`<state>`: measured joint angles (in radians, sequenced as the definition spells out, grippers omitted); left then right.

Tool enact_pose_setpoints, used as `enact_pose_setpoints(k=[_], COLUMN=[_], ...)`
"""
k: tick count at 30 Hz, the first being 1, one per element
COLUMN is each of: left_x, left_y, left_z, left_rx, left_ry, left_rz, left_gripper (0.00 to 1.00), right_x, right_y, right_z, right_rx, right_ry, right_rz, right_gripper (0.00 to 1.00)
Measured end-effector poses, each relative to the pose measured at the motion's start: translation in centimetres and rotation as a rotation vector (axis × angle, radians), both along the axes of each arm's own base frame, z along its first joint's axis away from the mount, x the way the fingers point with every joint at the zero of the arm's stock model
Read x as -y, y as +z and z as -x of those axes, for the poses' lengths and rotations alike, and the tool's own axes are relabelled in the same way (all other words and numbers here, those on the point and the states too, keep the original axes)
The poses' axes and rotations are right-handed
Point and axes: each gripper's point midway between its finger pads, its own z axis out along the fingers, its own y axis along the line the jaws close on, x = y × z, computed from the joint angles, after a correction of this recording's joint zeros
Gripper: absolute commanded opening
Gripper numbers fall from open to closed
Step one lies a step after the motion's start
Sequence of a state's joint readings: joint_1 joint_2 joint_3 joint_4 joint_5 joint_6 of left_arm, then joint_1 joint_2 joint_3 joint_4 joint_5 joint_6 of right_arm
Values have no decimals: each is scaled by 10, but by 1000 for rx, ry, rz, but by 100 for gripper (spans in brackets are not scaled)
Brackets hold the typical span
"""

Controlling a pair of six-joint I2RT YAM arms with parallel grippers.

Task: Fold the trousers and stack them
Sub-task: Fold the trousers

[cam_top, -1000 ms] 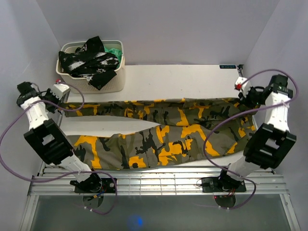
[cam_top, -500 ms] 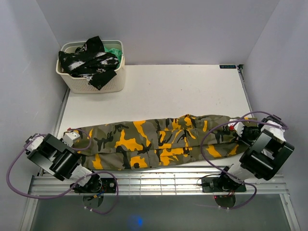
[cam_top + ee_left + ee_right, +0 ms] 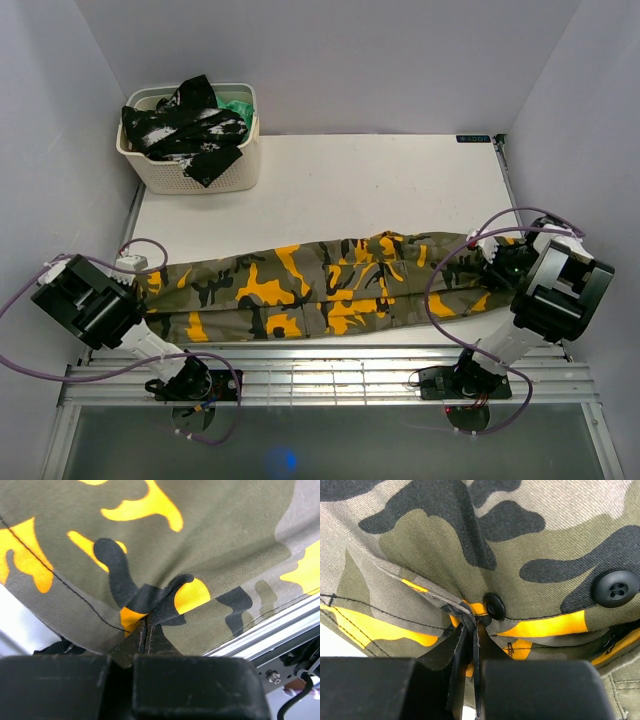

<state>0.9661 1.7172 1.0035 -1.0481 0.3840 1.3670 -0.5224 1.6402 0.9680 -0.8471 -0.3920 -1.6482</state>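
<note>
1. Trousers (image 3: 320, 290) lie along the near edge of the desk (image 3: 380, 180), one leg doubled over the other; the lengthwise fold looks done.
2. Left claw (image 3: 145, 630) is clamped on cloth at the leg end; right claw (image 3: 471, 625) pinches the waistband beside a button (image 3: 494, 605).
3. Crosswise folds and stacking appear to remain.
4. A label (image 3: 470, 139) at the desk's far corner is too small to read.

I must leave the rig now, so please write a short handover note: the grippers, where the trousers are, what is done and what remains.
The left gripper is shut on the left end of the trousers. The right gripper is shut on their right end.
The trousers lie as one long strip along the near edge of the table, legs laid together.
Done: the lengthwise fold.
Left: the cross folds, then stacking.
</note>
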Motion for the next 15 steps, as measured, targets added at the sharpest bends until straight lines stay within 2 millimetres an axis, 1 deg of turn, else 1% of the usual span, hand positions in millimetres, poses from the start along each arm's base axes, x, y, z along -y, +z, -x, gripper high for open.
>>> enact_pose_setpoints(k=[3,6,9,11,14,15], left_x=[-10,-22,-34,-41,-47,-49], left_y=[2,3,5,8,14,18], left_z=[-11,-32,-66,-97,-129,-137], left_rx=[-44,-63,-29,27,102,123], left_ry=[18,9,7,7,14,18], left_rz=[-26,-95,-164,-193,-204,-204], left_gripper=[0,0,0,0,0,0], right_x=[-8,-18,-23,-25,-28,-30], right_y=[0,1,4,8,17,21], right_z=[-9,-22,-34,-40,-46,-47], right_rx=[-23,-42,-46,-37,-10,1], right_ry=[-14,-30,-61,-77,-85,-84], right_rz=[-8,-22,-39,-52,-74,-81], right_gripper=[8,8,8,8,8,8])
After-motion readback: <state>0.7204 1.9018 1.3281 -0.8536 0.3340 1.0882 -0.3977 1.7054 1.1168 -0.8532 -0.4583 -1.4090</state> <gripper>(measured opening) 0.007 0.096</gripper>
